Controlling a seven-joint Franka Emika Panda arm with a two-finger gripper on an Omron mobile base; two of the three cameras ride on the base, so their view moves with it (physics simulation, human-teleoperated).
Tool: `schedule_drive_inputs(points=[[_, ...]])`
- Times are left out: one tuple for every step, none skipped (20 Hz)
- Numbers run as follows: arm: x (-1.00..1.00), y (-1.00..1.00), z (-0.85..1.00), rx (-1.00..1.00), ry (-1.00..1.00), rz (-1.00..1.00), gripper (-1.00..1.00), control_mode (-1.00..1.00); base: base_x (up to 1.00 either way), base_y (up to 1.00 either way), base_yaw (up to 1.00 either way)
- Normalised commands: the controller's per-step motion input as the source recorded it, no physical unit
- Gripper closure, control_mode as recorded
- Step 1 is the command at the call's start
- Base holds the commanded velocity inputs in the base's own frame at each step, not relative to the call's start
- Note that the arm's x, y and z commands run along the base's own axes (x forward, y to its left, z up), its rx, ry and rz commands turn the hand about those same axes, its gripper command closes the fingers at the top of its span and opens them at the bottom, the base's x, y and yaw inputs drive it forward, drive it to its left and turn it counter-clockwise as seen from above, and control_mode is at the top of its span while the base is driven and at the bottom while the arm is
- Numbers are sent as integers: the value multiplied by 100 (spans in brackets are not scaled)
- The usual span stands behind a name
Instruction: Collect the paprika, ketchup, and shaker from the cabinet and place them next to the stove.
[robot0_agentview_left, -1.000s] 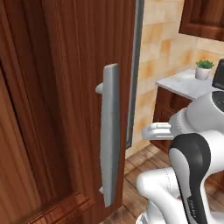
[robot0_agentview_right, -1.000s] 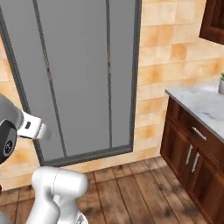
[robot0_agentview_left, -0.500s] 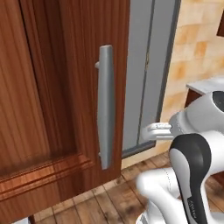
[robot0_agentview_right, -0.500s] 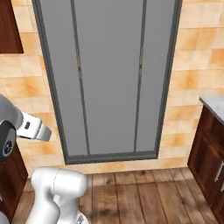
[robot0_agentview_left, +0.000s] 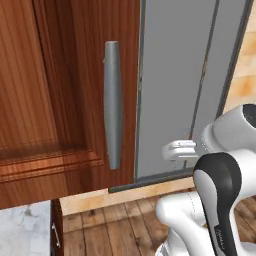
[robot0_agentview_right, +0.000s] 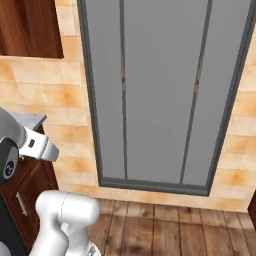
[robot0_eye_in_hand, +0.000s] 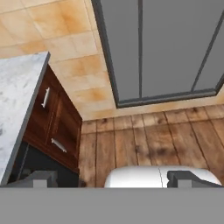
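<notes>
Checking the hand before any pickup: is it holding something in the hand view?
No, the hand is open, with nothing between its fingertips.

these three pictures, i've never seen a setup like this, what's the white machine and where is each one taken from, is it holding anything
It is a rendered kitchen, seen by a white robot arm that stands on a driving base. Two cameras ride on that base, behind the arm. The left one looks past a reddish-brown wooden cabinet door with a grey metal bar handle. The right one faces a tall grey panelled door set in a tan tiled wall.

The third camera sits on the arm's hand and looks along its tool. The two dark fingertips at the bottom stand wide apart with nothing between them, so nothing is held. It looks down on a wooden plank floor, with a marble counter over dark brown drawers at the left.
</notes>
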Motion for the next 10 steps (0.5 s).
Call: schedule_drive_inputs(points=[[0, 0, 0, 0, 0, 0, -100, 100, 35, -24, 41], [0, 0, 0, 0, 0, 0, -100, 100, 38, -26, 42], [0, 0, 0, 0, 0, 0, -100, 100, 45, -28, 43], [0, 0, 0, 0, 0, 0, -100, 100, 50, -31, 43], [0, 0, 0, 0, 0, 0, -100, 100, 56, -33, 42], [0, 0, 0, 0, 0, 0, -100, 100, 58, -32, 42], [0, 0, 0, 0, 0, 0, -100, 100, 58, -31, 42], [0, 0, 0, 0, 0, 0, -100, 100, 56, -27, 42], [0, 0, 0, 0, 0, 0, -100, 100, 56, -24, 43], [0, 0, 0, 0, 0, 0, -100, 100, 58, -21, 43]])
